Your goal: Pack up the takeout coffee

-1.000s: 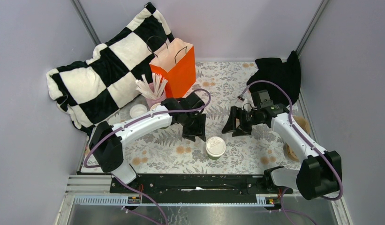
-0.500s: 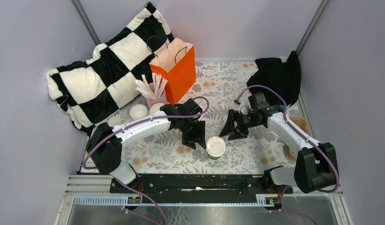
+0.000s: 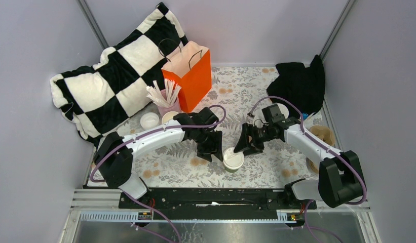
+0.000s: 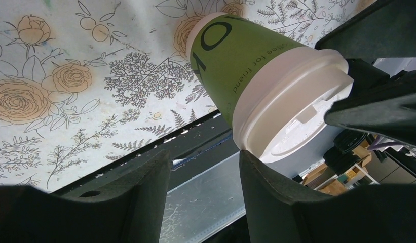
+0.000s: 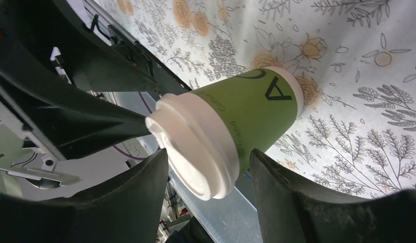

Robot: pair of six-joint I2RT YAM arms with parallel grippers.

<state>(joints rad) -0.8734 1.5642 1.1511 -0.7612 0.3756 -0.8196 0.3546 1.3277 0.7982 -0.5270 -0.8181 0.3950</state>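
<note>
One takeout coffee, a green paper cup point(image 3: 233, 160) with a white lid, stands upright near the table's front middle. My left gripper point(image 3: 208, 147) hangs just to its left, open and empty. In the left wrist view the cup point(image 4: 236, 61) sits just beyond the right fingertip point(image 4: 269, 182), outside the gap of the gripper point(image 4: 205, 162). My right gripper point(image 3: 244, 145) comes in from the cup's right. In the right wrist view the lidded cup point(image 5: 246, 114) lies between the spread fingers of the gripper point(image 5: 208, 162), with a narrow gap only by the right finger.
An orange paper bag point(image 3: 191, 76) stands open behind the left arm. Beside it are a pink cup of white sticks point(image 3: 165, 103), a beige-insided cup point(image 3: 169, 116) and a round white lid point(image 3: 149, 120). A checkered pillow point(image 3: 109, 76) lies far left, black cloth point(image 3: 299, 81) far right.
The right gripper has moved left and nearer, down around the cup's lid, its fingers narrowing a little. The left gripper shifted nearer to the cup, then held still.
</note>
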